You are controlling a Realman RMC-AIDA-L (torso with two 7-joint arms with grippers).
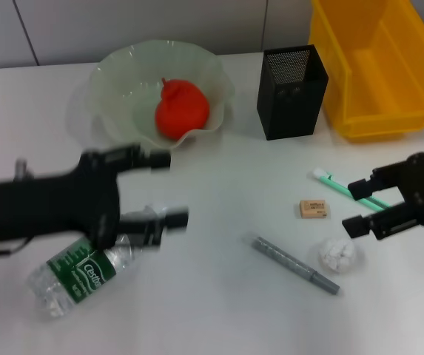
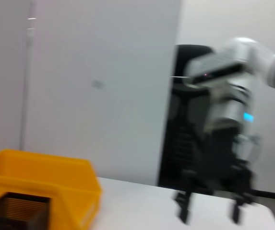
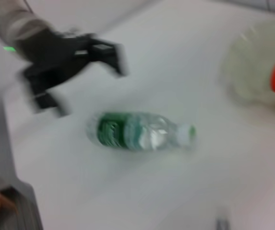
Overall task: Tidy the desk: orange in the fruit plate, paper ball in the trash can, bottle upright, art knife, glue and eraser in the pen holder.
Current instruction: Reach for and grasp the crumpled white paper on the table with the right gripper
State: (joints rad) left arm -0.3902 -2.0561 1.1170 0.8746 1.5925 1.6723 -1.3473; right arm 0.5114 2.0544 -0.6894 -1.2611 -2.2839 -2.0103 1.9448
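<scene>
The orange [image 1: 182,111] lies in the pale green fruit plate [image 1: 115,81]. A clear bottle [image 1: 78,275] with a green label lies on its side at the front left; it also shows in the right wrist view as the bottle [image 3: 137,132]. My left gripper [image 1: 176,188] is open just over its neck end and holds nothing. My right gripper [image 1: 350,205] is open at the right, beside the green-and-white glue stick [image 1: 337,181]. The eraser [image 1: 314,209], paper ball [image 1: 337,255] and grey art knife [image 1: 294,265] lie on the table near it.
The black mesh pen holder [image 1: 291,90] stands at the back centre. The yellow bin [image 1: 378,66] is right of it. The left wrist view shows the yellow bin [image 2: 41,184] and my right gripper [image 2: 209,218] beyond it.
</scene>
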